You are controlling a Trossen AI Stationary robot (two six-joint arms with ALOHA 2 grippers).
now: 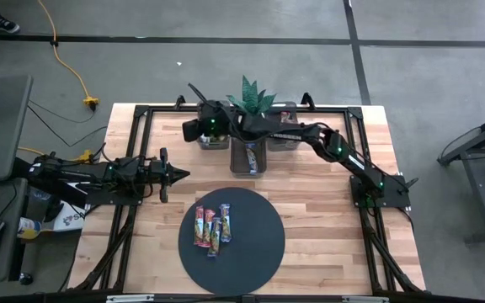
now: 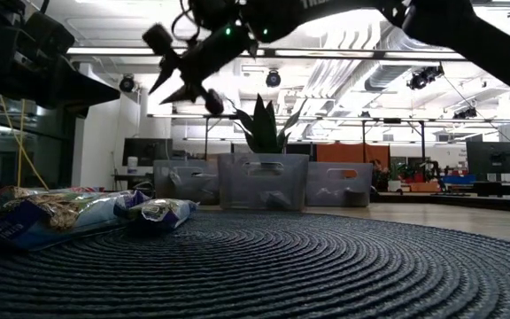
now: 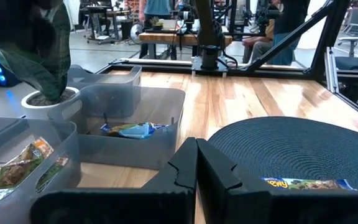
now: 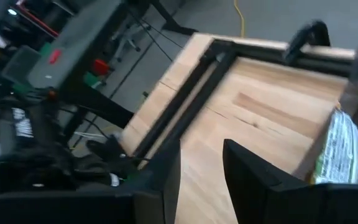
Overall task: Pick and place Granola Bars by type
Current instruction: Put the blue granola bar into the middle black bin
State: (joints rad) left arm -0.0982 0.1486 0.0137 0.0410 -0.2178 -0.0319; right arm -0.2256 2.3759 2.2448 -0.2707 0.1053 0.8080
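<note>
Granola Bars (image 1: 211,229): remainder clustered on dark round mat (image 1: 255,252) | judged light, slippery, crushable; grasp across narrow width | left gripper (image 1: 178,175): fingers together, empty | right gripper (image 1: 194,91): fingers apart, empty, above bins (image 1: 251,160)

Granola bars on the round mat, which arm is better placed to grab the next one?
Probably left: its end effector, fingers together, sits beside the dark mat near the granola bars, while the right end effector is over the bins.

Even overhead light on the worktop (image 1: 327,202); bright ceiling strips backlight the low view into silhouettes; the right wrist view is motion-blurred.
</note>
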